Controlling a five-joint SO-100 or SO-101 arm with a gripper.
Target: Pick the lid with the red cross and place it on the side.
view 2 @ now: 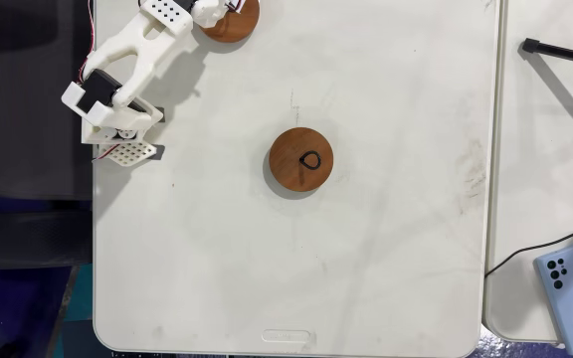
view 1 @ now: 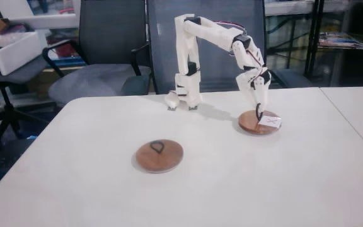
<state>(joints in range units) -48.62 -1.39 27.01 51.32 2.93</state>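
1. Pointing straight down, the claw (view 1: pixel 258 114) has its tips at the black loop handle on the lid with the red cross (view 1: pixel 259 123); whether the fingers are closed on the loop or only beside it cannot be told — the tips are too small and dark.
2. That lid lies flat on the white table (view 1: pixel 232 183), right of centre and toward the far edge in a fixed view, its white label on the right part of the disc.
3. From above, in a fixed view, the lid (view 2: pixel 235 24) sits at the top edge, partly under the white arm (view 2: pixel 142 50).
4. The plain brown disc (view 1: pixel 160 155) with a black loop lies nearer and to the left, well apart.
5. A blue phone (view 2: pixel 569 295) lies on the neighbouring table — at its near-right corner in that fixed view from above.
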